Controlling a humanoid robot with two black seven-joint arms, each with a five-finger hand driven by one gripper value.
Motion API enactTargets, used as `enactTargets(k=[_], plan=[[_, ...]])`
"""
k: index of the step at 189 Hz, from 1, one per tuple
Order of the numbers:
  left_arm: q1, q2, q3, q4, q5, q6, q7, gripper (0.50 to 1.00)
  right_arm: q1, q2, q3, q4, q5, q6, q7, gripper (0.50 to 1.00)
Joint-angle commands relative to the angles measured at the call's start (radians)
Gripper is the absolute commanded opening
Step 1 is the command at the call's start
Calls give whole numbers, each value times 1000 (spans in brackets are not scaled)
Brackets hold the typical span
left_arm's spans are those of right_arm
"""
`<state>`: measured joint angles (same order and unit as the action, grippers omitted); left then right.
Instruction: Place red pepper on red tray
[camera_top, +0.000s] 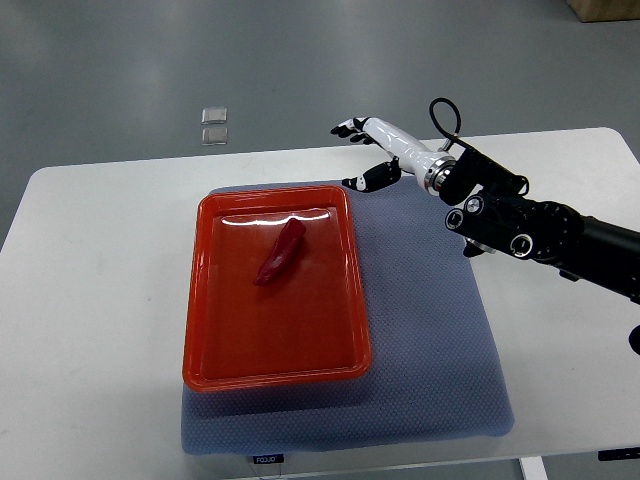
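The red pepper (281, 252) is laid diagonally in the red tray (205, 300), tip lower-left; the right hand (372, 150) is held empty, fingers spread, beyond the tray's far right corner.

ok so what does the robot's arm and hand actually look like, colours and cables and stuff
Only the right arm shows. It is black, with round silver-ringed fittings on its side. A silver wrist collar joins it to the right hand, which has a white shell and black fingers. A thin black cable loops above the wrist.
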<state>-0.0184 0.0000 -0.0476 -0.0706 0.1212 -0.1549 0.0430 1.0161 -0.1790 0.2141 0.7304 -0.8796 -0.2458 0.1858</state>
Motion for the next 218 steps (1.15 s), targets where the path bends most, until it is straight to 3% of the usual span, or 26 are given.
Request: enactTargets(k=[1, 37, 88, 125, 137, 168, 218], plan=[[-1, 0, 0, 0, 0, 0, 0, 1000, -74, -13, 180, 0, 53, 23, -5, 813], [0, 0, 0, 0, 0, 0, 0, 1000, -169, -13, 438, 1, 50, 63, -37, 813], [-1, 0, 0, 0, 0, 0, 0, 1000, -289, -8, 777, 1, 50, 218, -71, 815], [0, 0, 0, 0, 0, 0, 0, 1000, -335, 24, 952, 3, 50, 270, -94, 870], [0, 0, 0, 0, 0, 0, 0, 1000, -346, 47, 1002, 3, 48, 275, -92, 915], [0, 0, 0, 0, 0, 0, 0, 1000, -372, 110, 1085, 3, 50, 270, -85, 915], [0, 0, 0, 0, 0, 0, 0, 1000, -378, 118, 1088, 0, 50, 269, -77, 915]])
